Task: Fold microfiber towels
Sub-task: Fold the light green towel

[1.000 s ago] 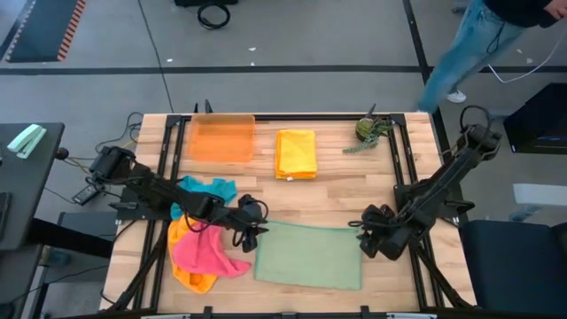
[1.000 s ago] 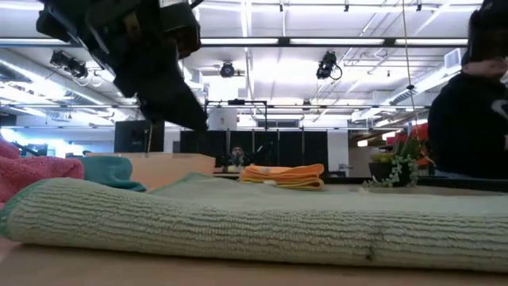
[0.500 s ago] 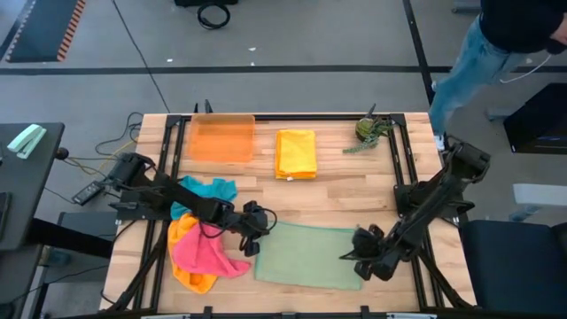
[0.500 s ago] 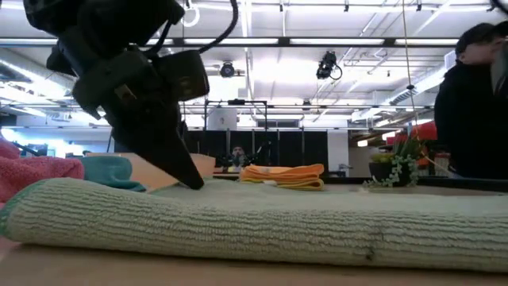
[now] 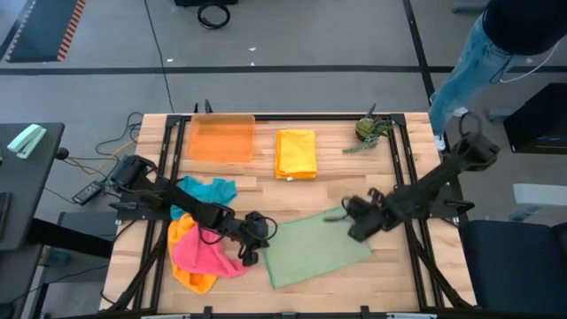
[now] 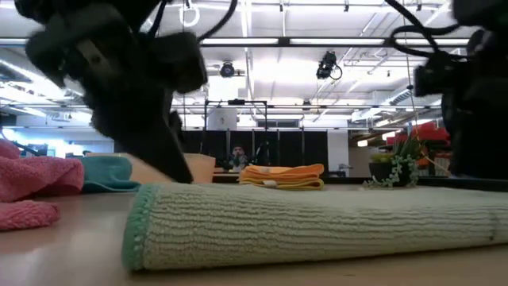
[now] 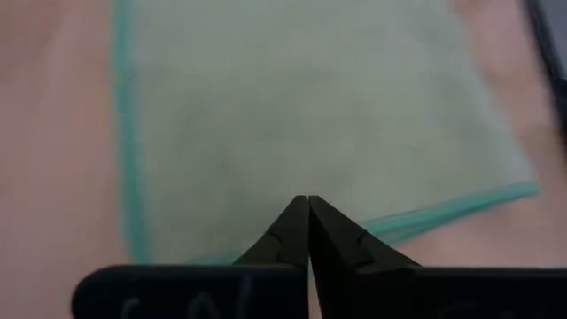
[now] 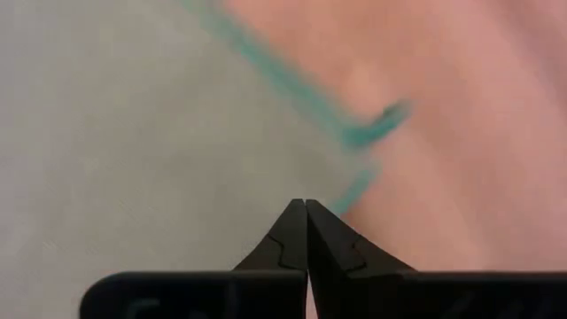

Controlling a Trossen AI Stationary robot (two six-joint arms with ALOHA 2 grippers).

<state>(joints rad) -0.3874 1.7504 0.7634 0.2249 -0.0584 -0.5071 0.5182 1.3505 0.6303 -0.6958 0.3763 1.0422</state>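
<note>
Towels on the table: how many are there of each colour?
Sage green microfiber towel: 1
Folded yellow microfiber towel: 1
Teal-blue microfiber towel: 1
Pink microfiber towel: 1
Orange microfiber towel: 1
Total: 5 towels

Both robot arms are black and made of long thin bars joined by chunky round joints, with thin black cables looping along them. The left gripper [image 7: 307, 232] has two black fingers [image 7: 341, 244] that end in sharp points, like a bird's beak. The right gripper [image 8: 306, 235] looks the same.
</note>
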